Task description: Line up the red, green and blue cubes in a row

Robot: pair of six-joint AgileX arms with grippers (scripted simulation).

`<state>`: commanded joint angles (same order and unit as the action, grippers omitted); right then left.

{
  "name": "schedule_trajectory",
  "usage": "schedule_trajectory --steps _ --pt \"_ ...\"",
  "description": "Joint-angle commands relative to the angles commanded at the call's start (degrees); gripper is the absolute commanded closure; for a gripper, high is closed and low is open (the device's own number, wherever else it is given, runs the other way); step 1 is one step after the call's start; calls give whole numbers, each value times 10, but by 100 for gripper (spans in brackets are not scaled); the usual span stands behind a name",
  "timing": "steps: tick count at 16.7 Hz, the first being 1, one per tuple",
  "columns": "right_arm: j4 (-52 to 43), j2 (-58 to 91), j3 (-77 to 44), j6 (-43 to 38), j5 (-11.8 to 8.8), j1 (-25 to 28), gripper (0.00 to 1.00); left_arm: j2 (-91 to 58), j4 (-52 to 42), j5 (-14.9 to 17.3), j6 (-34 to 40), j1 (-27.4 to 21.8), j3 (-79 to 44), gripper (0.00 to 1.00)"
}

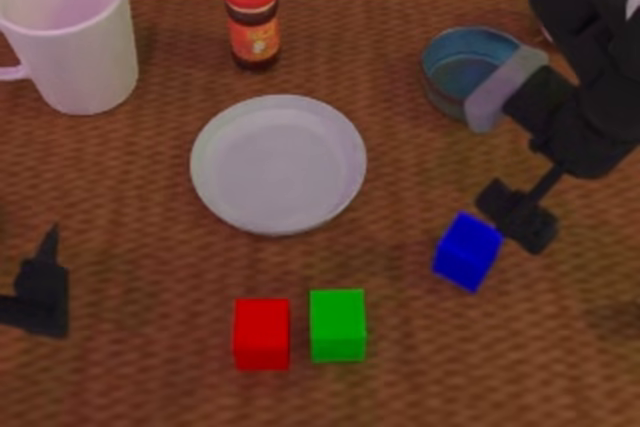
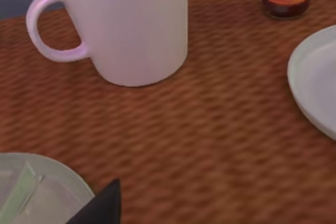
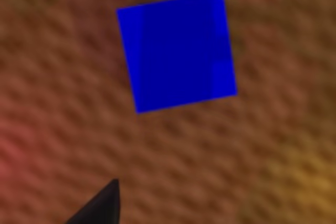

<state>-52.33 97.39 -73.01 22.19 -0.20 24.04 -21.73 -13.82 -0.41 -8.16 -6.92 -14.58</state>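
Sitting near the front edge of the table [image 1: 120, 237], the red cube [image 1: 262, 332] and the green cube [image 1: 337, 324] are side by side with only a narrow gap between them, the red one on the left. The blue cube [image 1: 466, 250] is apart from them, further to the right and a little further back, and it is turned at an angle compared with the other two. In the right wrist view the blue cube [image 3: 176, 51] lies alone on the woven brown surface, with nothing touching it.

The right gripper [image 1: 517, 214] is just beside the blue cube, on its right and rear side; it is above or next to the cube and not holding it. Whether its fingers are apart or together, I cannot tell from these views. The left gripper [image 1: 40, 287] is parked near the left edge of the table, well apart from all three cubes, and I also cannot tell the state of its fingers.

Behind the cubes, in the middle of the table, there is a white plate [image 1: 278, 163]. At the back stand a white mug [image 1: 70, 32] on the left, an orange jar [image 1: 252, 20] with a red cap in the middle, and a blue-grey bowl [image 1: 470, 69] on the right, partly covered by the right arm.
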Motion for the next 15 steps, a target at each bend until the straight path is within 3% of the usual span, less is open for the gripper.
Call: schedule_trajectory --steps 6,15 --pt "-94 181 -151 44 2 45 0 199 124 4 74 73 133 0" --pt "-92 200 -158 49 3 48 0 217 138 4 82 81 146 0"
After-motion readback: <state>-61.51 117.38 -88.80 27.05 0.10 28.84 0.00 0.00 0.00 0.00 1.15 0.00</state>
